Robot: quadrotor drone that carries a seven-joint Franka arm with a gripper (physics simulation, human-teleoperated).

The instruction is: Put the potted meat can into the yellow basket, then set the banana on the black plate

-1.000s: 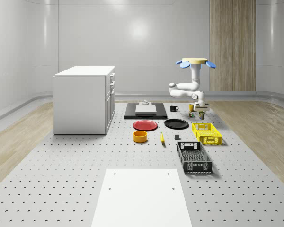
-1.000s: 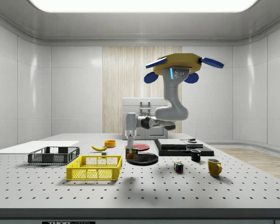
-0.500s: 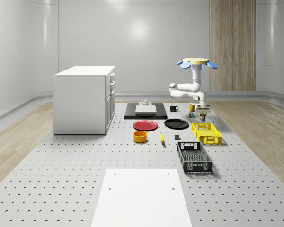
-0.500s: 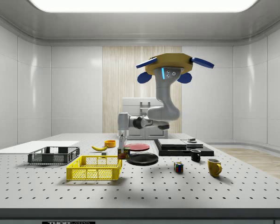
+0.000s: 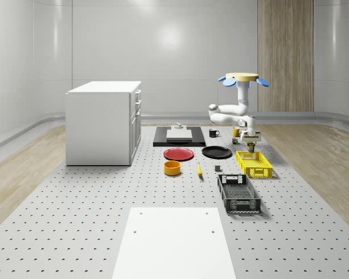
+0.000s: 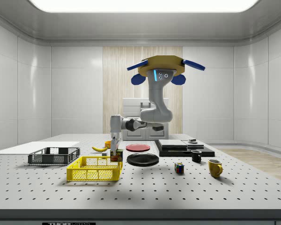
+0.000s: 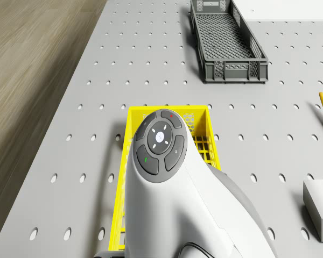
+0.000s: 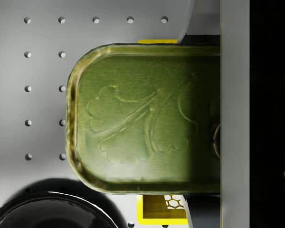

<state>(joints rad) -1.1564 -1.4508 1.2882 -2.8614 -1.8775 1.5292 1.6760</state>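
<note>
**Can carried to the near end of the yellow basket**

Since a second ago I have shifted toward the side view's left: my drone body (image 6: 160,71), which hovered to the right of the black plate (image 6: 143,159), now hovers nearer the basket, and my pincer (image 6: 115,149) has come from over the plate's edge to the yellow basket (image 6: 94,169), at the end nearest the plate. The potted meat can (image 6: 115,155) has travelled with it. The banana (image 6: 100,148) lies where it lay, on the bench (image 6: 145,192) beyond the basket.

In the whole-scene view my pincer (image 5: 254,141) hangs at the far end of the yellow basket (image 5: 254,164), with the potted meat can (image 5: 255,146) just above that rim. The dark grey crate (image 5: 238,193) sits beyond the basket's other end, apart from it, with bare bench between. The black plate (image 5: 216,152) is just beside the basket's far end; the yellow mug (image 5: 235,132) stands behind my arm. On the basket's outer side the bench runs clear to its edge.

My pincer is closed on the potted meat can (image 8: 145,116), one finger (image 8: 235,114) pressed flat along its side. Under the can I see the yellow basket (image 8: 161,209) rim and the black plate (image 8: 47,211) edge.
</note>
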